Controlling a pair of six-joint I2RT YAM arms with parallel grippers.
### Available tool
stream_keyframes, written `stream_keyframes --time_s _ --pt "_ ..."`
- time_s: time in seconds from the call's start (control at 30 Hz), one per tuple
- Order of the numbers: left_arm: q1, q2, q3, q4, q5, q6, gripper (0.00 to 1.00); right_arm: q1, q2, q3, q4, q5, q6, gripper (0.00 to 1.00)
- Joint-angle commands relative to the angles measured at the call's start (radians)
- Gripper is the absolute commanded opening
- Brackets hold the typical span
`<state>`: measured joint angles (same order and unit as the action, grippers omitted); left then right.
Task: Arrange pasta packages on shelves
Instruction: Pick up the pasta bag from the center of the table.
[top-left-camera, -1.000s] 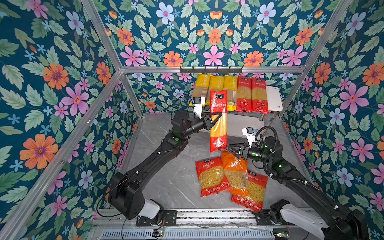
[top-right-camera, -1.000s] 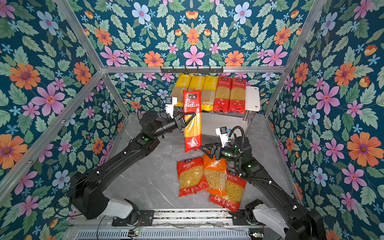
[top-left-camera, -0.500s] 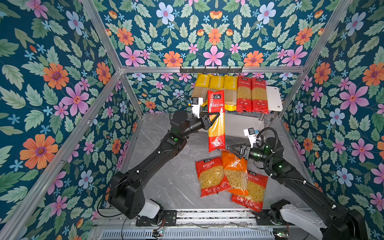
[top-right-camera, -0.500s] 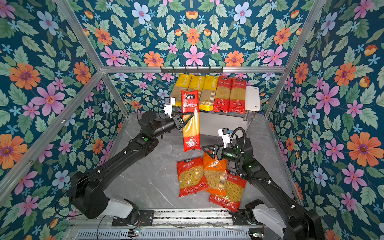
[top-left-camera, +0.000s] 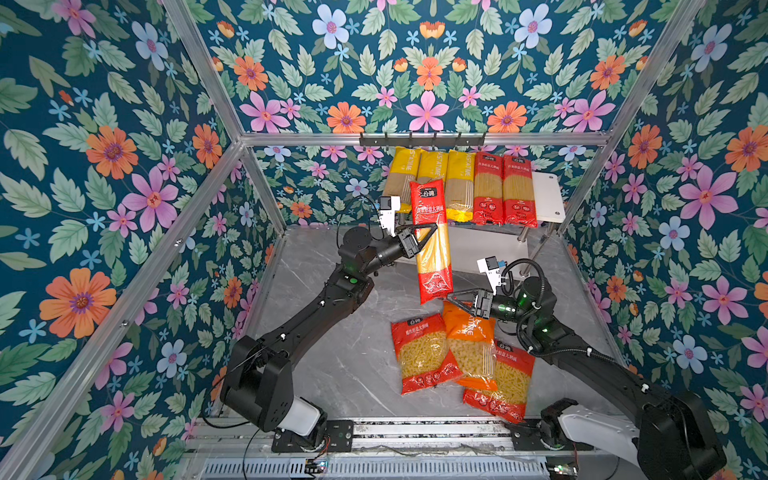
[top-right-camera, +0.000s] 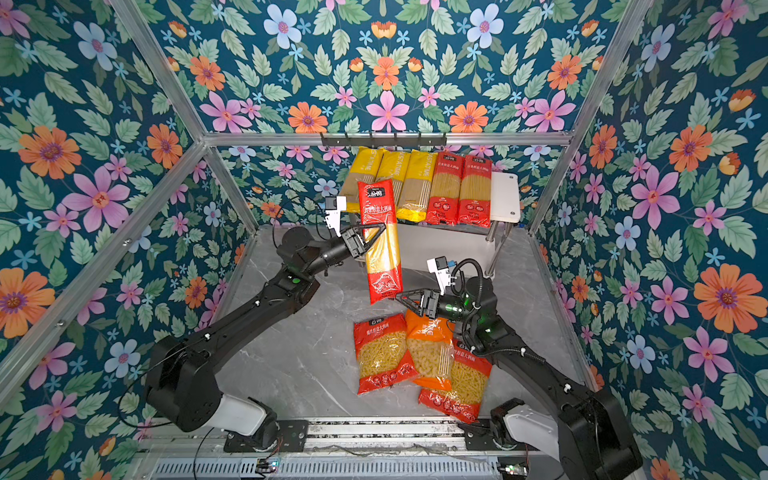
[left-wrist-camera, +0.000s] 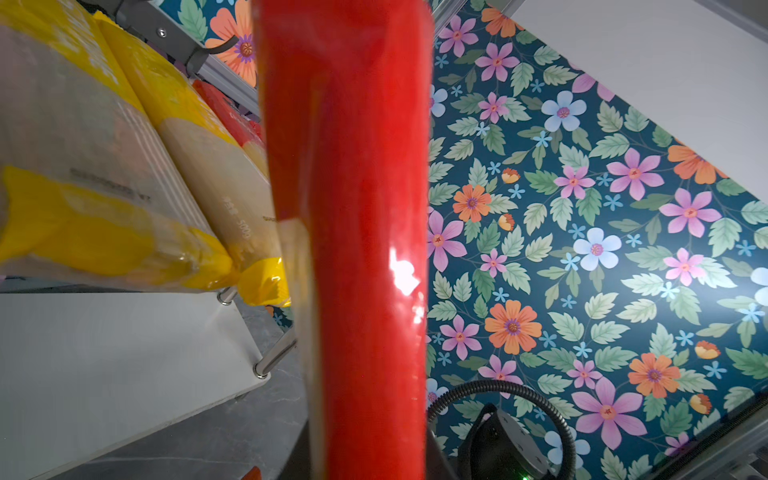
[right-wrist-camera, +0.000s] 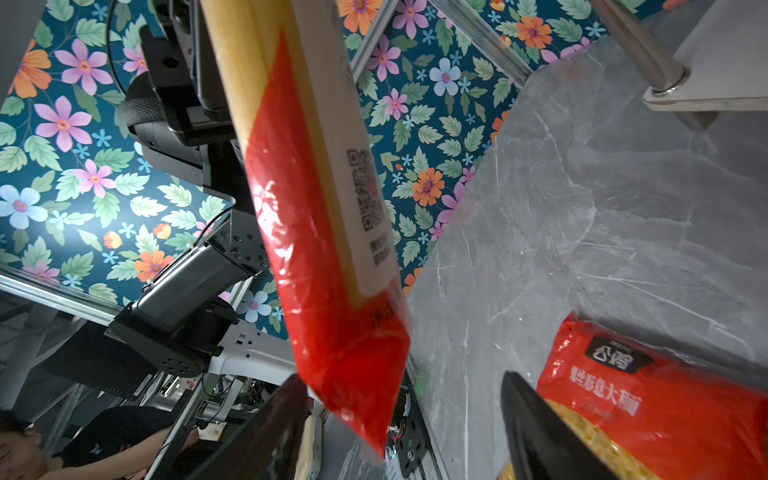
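Note:
My left gripper (top-left-camera: 424, 237) (top-right-camera: 373, 237) is shut on the middle of a long red spaghetti pack (top-left-camera: 432, 266) (top-right-camera: 382, 270) (left-wrist-camera: 353, 249) (right-wrist-camera: 324, 249). The pack hangs upright in front of the shelves (top-left-camera: 548, 199) (top-right-camera: 505, 195). Three yellow packs (top-left-camera: 459, 187) (left-wrist-camera: 104, 166) and two red packs (top-left-camera: 503, 191) lie side by side on the top board. My right gripper (top-left-camera: 453, 297) (top-right-camera: 401, 296) (right-wrist-camera: 405, 440) stands open just under the hanging pack's lower end. Two red short-pasta bags (top-left-camera: 424, 353) (top-left-camera: 505, 382) and an orange one (top-left-camera: 469, 345) lie on the table.
A black hook rail (top-left-camera: 422, 139) runs above the shelves on the back frame. The lower white board (left-wrist-camera: 104, 353) holds nothing in the part that shows. Floral walls close in the grey marble table (top-left-camera: 332, 353) on three sides.
The held red pack has shifted slightly to the left. My right gripper's jaws have spread a little wider under its lower end.

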<state>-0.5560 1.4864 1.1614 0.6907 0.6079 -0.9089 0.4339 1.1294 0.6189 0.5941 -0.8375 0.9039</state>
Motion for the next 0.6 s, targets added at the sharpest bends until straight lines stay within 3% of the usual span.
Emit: stream_keyframes --time_s 0.0,0.1,0.47,0.57 --pt "-0.010 0.006 0.003 0.185 -0.021 -0.058 0.06 0.012 0.012 0.020 0.144 0.005 0.044 0.73" --pt "-0.012 0.018 0.000 0.205 -0.027 -0.074 0.07 0.015 0.020 0.026 0.184 0.008 0.059 0.69" --pt "-0.038 0.055 -0.016 0.290 -0.053 -0.136 0.11 0.030 0.115 0.019 0.411 0.074 0.167 0.35" --pt "-0.039 0.050 -0.027 0.291 -0.055 -0.139 0.12 0.031 0.150 0.037 0.465 0.081 0.200 0.33"
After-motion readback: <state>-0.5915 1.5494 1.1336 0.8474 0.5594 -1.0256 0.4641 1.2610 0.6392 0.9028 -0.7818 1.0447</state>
